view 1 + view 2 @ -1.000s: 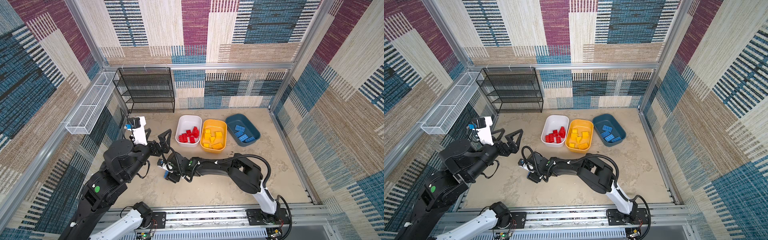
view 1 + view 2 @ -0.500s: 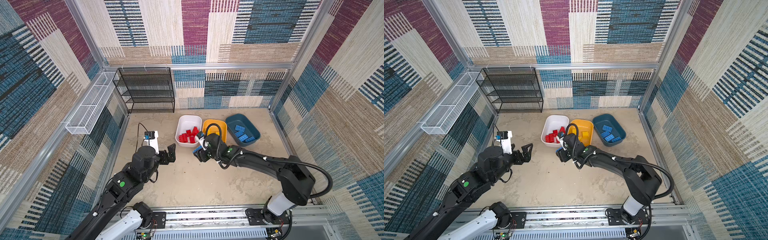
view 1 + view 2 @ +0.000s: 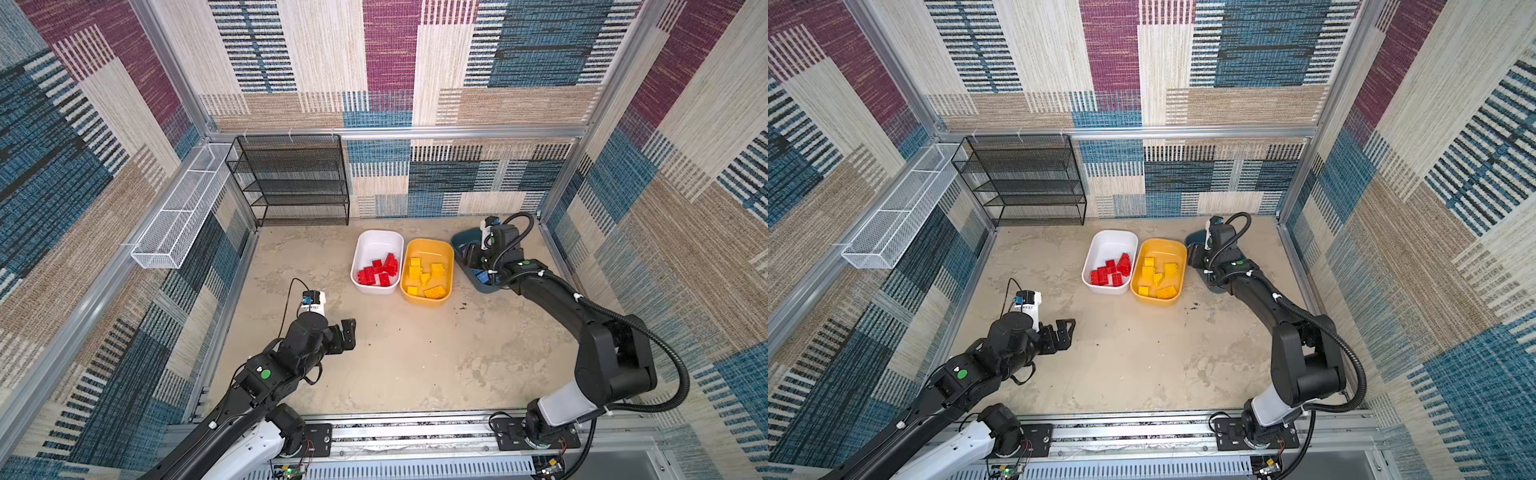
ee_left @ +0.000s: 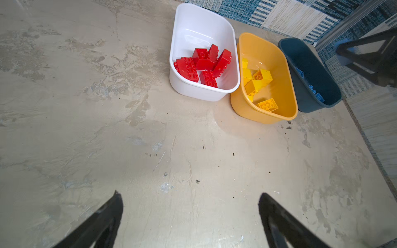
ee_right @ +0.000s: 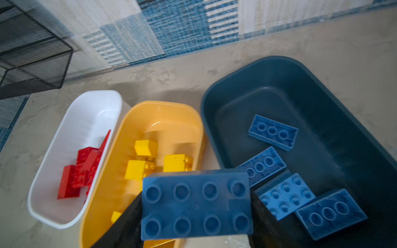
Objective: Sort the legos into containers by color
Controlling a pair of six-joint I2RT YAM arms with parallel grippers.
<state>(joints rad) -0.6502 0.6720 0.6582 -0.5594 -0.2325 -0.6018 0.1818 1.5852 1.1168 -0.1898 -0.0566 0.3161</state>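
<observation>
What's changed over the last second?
The right gripper swung from mid-table, beside the left gripper, across to the teal tub, carrying a blue brick. The left gripper pulled back and lower, open. The white tub and yellow tub stayed put.

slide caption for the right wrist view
Right gripper holding a blue lego near the teal tub, where four blue legos lie.

Nothing legible anywhere; the long blue studded plastic brick [image 5: 196, 206] in the right claw [image 5: 195, 223] shows no lettering.
</observation>
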